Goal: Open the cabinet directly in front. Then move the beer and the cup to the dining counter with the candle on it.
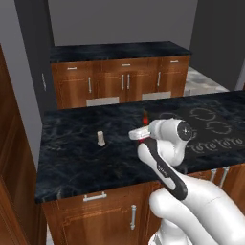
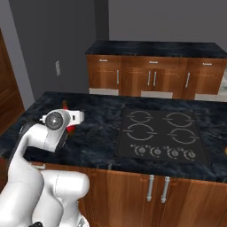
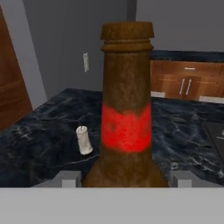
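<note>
The small dark brown glass bottle with a red label and narrow neck (image 3: 127, 118) stands upright between the two grey fingertips (image 3: 68, 178) of the hand (image 3: 126, 180), one on each side of its wide lower body. The fingers sit close against the glass, narrowed onto the bottle, so the hand holds it. In the left base view a bit of the bottle's neck (image 1: 144, 115) shows above the white hand (image 1: 139, 134), and in the right base view its red label (image 2: 70, 129) peeks out below the hand (image 2: 76, 118).

The bottle is over the black white-veined marble tabletop (image 1: 76, 153) of the island with brown wood cabinets beneath. Whether its base touches the marble I cannot tell, as the arm hides it.

The small cream-white stubby candle (image 1: 101, 138) stands upright on the same tabletop, left of the bottle and apart from it; in the hand view the candle (image 3: 83, 140) appears just left of the bottle, farther back.

The black built-in cooktop (image 2: 162, 135) with four rings lies in the tabletop to the right of the bottle, well apart from the candle.
</note>
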Controlling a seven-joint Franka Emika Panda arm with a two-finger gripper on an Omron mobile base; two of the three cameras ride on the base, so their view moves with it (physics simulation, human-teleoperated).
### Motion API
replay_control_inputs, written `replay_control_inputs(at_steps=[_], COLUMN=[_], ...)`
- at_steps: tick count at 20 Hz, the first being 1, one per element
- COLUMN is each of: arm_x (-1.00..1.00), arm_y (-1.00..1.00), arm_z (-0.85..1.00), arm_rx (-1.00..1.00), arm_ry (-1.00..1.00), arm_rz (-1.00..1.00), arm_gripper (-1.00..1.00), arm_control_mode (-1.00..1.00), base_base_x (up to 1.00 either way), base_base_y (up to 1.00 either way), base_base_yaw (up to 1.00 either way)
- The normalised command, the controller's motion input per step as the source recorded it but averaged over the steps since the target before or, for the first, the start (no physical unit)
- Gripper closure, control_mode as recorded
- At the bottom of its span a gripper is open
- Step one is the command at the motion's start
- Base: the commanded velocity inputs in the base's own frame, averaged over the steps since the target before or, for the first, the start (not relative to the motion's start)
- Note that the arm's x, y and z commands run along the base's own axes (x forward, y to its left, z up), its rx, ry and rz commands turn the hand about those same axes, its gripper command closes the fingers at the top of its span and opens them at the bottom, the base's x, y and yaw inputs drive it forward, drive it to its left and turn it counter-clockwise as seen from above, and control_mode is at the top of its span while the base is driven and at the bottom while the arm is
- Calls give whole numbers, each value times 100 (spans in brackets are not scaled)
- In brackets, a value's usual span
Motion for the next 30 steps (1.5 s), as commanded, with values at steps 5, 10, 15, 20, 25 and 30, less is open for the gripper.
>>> replay_control_inputs(at_steps=[5,10,15,20,25,30], arm_x=[28,52,66,36,4,0], arm_y=[1,10,27,15,0,0], arm_z=[-11,-25,-31,-35,-36,-4], arm_rx=[0,0,0,0,2,0], arm_ry=[-3,0,0,-2,-7,-2], arm_rz=[0,0,0,0,0,0], arm_gripper=[100,100,100,100,100,100], arm_control_mode=[-100,-100,-100,-100,-100,-100], base_base_x=[0,0,0,0,0,0], base_base_y=[0,0,0,0,0,0], base_base_yaw=[0,0,0,0,0,0])
